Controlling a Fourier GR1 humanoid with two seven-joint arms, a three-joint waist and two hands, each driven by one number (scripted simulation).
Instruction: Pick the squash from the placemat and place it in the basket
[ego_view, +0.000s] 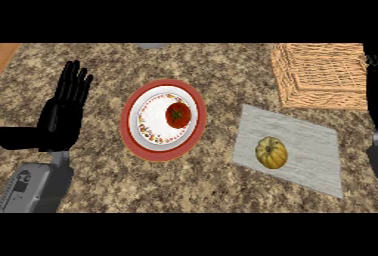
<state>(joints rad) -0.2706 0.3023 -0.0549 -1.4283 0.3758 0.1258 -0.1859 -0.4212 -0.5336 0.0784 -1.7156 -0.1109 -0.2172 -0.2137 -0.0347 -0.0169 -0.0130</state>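
Observation:
A yellow-orange ribbed squash (271, 152) lies on the left half of a grey placemat (306, 137) at the right of the counter. A woven wicker basket (321, 75) stands beyond the placemat at the back right. My left hand (63, 112) stays open at the far left, fingers straight and pointing up, far from the squash. Only a dark sliver of my right hand (372, 105) shows along the right edge, to the right of the placemat and beside the basket. Nothing is held in either hand that I can see.
In the middle, between my left hand and the placemat, a red plate (136, 135) carries a white patterned plate (151, 120) with a red tomato (178, 115) on it. The counter is speckled brown stone. A grey object (151, 46) peeks in at the far edge.

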